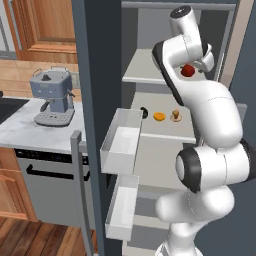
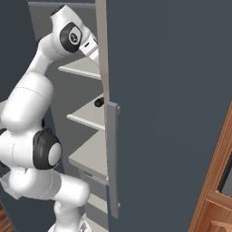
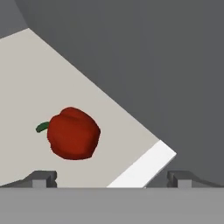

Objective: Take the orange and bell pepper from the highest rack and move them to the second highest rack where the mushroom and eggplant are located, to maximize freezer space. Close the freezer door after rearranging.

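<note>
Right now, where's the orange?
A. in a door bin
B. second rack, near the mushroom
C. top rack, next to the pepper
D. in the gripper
B: the orange lies on the second rack, between the eggplant and the mushroom. The red pepper sits alone on the top rack, and in the hand view the gripper is open with nothing between its fingertips.
</note>
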Controlling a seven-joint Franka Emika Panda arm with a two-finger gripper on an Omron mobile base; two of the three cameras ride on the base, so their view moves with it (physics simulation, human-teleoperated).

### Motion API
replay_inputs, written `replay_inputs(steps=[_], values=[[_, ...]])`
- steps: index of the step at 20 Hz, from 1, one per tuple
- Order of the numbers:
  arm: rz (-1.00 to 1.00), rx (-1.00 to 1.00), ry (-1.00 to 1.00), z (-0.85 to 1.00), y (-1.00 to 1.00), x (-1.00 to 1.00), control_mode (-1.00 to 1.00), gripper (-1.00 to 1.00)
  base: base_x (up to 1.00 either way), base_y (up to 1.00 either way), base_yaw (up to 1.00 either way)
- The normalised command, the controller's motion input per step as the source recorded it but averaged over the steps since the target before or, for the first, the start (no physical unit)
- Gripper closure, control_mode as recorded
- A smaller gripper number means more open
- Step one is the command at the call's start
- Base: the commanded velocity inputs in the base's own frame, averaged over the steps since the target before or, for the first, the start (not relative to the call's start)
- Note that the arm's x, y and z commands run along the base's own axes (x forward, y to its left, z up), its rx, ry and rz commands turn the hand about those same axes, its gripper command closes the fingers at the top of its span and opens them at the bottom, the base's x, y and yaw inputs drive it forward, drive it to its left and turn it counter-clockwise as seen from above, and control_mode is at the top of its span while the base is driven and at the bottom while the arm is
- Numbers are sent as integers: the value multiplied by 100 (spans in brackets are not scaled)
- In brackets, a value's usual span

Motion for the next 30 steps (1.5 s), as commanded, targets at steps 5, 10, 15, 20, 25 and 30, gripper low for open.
replay_inputs(steps=[5,10,15,20,25,30], values=[[0,1,0,-6,-13,16,-100,-100,0,0,0],[0,0,0,-7,-8,10,-100,-100,0,0,0],[0,0,0,-11,-7,23,-100,-100,0,0,0],[0,2,0,-12,-7,32,-100,-100,0,0,0],[0,3,0,-12,-10,31,-100,-100,0,0,0],[0,1,0,-7,-12,7,-100,-100,0,0,0]])
